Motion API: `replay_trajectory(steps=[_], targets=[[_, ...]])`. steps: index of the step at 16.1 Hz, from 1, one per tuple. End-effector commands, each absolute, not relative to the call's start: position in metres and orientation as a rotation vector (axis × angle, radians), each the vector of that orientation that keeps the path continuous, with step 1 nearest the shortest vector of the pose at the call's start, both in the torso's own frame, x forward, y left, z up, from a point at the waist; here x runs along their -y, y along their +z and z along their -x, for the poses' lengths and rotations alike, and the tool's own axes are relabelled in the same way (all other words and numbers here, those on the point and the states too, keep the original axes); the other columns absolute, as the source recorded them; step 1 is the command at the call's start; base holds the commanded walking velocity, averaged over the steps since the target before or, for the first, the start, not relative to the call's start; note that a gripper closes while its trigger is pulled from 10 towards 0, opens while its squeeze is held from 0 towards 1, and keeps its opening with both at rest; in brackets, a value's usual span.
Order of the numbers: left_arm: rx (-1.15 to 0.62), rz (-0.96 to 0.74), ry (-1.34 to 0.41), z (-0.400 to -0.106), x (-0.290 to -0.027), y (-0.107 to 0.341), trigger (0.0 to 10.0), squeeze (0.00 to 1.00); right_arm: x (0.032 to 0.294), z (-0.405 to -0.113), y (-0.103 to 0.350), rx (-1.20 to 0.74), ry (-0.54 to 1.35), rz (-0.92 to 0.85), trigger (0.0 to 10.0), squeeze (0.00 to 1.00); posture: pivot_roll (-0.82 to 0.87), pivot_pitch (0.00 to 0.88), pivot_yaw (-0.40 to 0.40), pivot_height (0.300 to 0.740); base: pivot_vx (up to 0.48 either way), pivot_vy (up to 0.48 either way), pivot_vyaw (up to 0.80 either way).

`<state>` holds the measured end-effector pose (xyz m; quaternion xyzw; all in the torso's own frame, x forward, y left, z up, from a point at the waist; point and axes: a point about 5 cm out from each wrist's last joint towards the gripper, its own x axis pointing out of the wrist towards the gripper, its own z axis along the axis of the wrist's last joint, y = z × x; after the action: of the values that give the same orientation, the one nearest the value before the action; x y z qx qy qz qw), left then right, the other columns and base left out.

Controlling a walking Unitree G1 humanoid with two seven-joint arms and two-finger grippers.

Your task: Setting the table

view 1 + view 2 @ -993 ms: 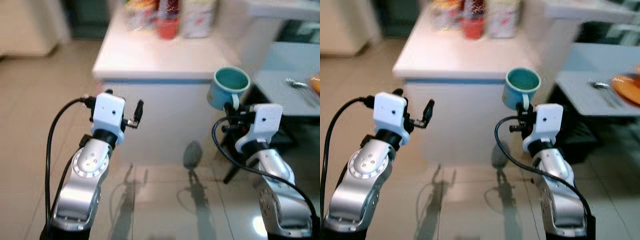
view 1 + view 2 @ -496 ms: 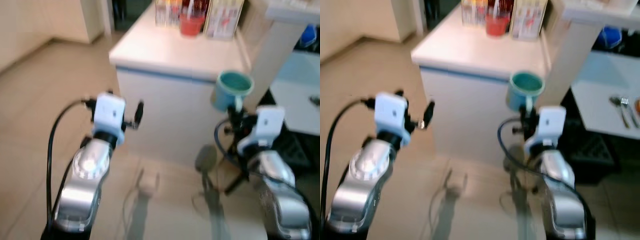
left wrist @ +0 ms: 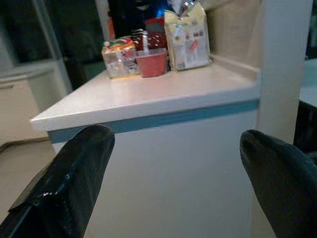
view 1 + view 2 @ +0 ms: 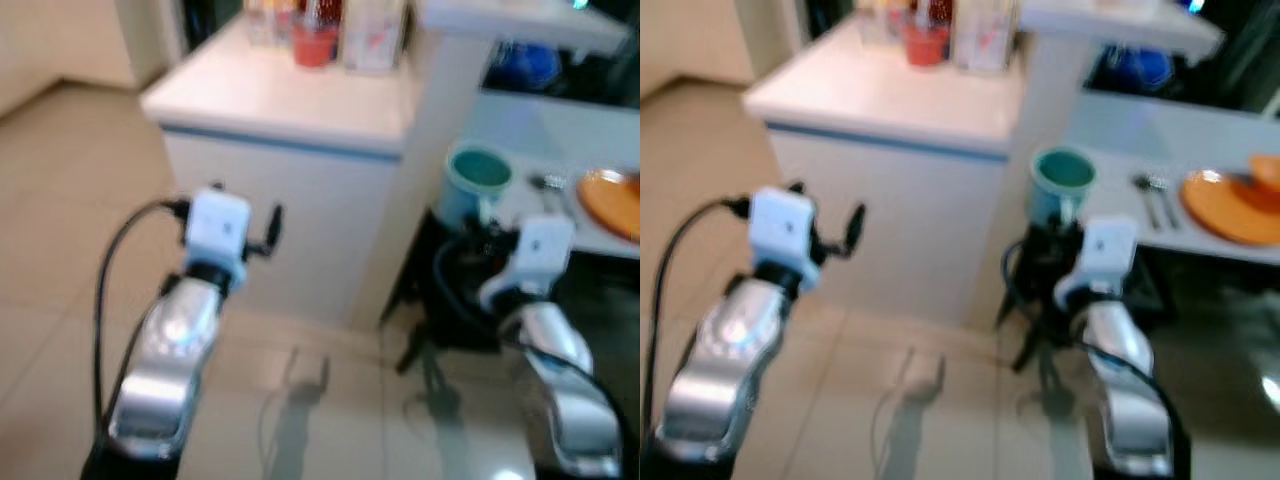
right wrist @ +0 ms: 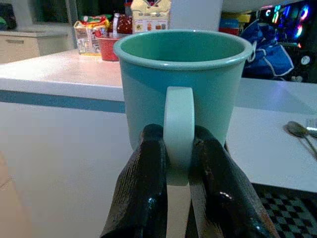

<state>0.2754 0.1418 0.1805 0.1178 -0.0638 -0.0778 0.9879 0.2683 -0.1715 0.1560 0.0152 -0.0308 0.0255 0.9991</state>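
white counter bears a red cup; grey table an orange plate

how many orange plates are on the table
1 for sure: an orange plate lies on the pale table, to the right of the spoon. A second orange thing sits at its far edge, cut off by the frame, so it may be another dish.

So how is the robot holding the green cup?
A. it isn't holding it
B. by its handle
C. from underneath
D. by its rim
B: the right gripper has its two black fingers pinched on the handle of the teal mug, which stays upright.
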Motion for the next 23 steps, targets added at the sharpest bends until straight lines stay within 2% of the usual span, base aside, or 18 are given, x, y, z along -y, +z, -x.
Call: replay_trajectory(steps=[1,22,23], targets=[[0.137,-0.229,-0.178,-0.2769,-0.1345,0.1820,10.0,0.00,0.1803,-0.2693,0.1619,0.081,0.022,-0.025,10.0,0.00,0.02,0.000,-0.038,0.740,0.000,-0.394,-0.80],[0.155,-0.211,-0.171,-0.2821,-0.1300,0.1832,10.0,0.00,0.1801,-0.2726,0.1636,0.082,0.030,-0.012,10.0,0.00,0.01,0.000,-0.041,0.740,0.000,-0.394,0.00],[0.138,-0.173,-0.176,-0.2824,-0.1294,0.1819,10.0,0.00,0.1797,-0.2727,0.1635,0.082,0.030,-0.013,10.0,0.00,0.01,0.000,-0.039,0.740,0.000,0.000,0.00]])
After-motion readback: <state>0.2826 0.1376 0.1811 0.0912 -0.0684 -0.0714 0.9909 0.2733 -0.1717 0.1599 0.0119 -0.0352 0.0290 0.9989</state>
